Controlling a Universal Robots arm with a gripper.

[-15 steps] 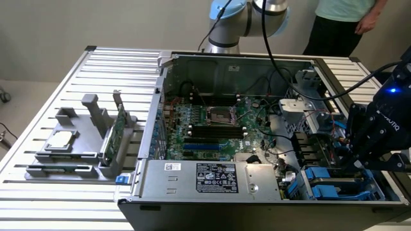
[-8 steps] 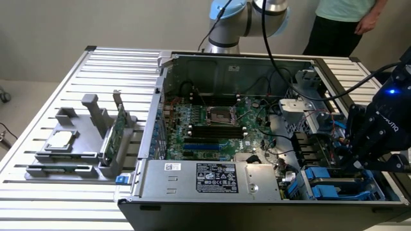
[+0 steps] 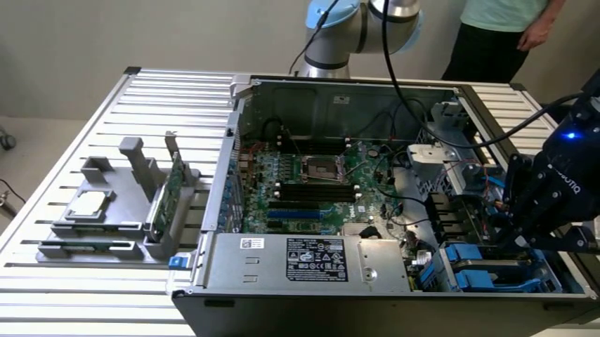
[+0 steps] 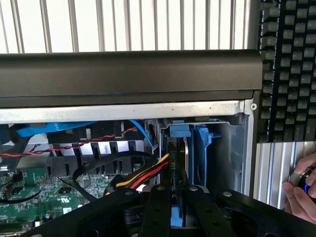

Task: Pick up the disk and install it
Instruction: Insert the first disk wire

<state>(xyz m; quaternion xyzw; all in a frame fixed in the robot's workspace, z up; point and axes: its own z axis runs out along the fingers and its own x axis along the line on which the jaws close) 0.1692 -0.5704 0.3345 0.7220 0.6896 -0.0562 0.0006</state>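
Observation:
In the wrist view my gripper (image 4: 176, 191) is shut on the disk (image 4: 174, 160), which stands on edge between the two black fingers (image 4: 159, 207). A bit of its blue carrier (image 4: 176, 218) shows between them. The disk sits in the mouth of a drive bay (image 4: 222, 148) with blue plastic guides, at the corner of the open computer case. In the exterior view the gripper (image 3: 513, 228) hangs over the drive bays (image 3: 483, 270) at the case's front corner, on the exterior view's right, and the disk is hidden behind it.
Red, yellow and black cables (image 4: 143, 175) run close beside the bay. The case holds a motherboard (image 3: 310, 182) and a power supply (image 3: 319, 260). A grey fixture (image 3: 103, 210) with a green card (image 3: 174, 189) stands at the exterior view's left. A person (image 3: 497, 35) stands behind; a hand (image 4: 301, 190) and keyboard (image 4: 289, 69) lie nearby.

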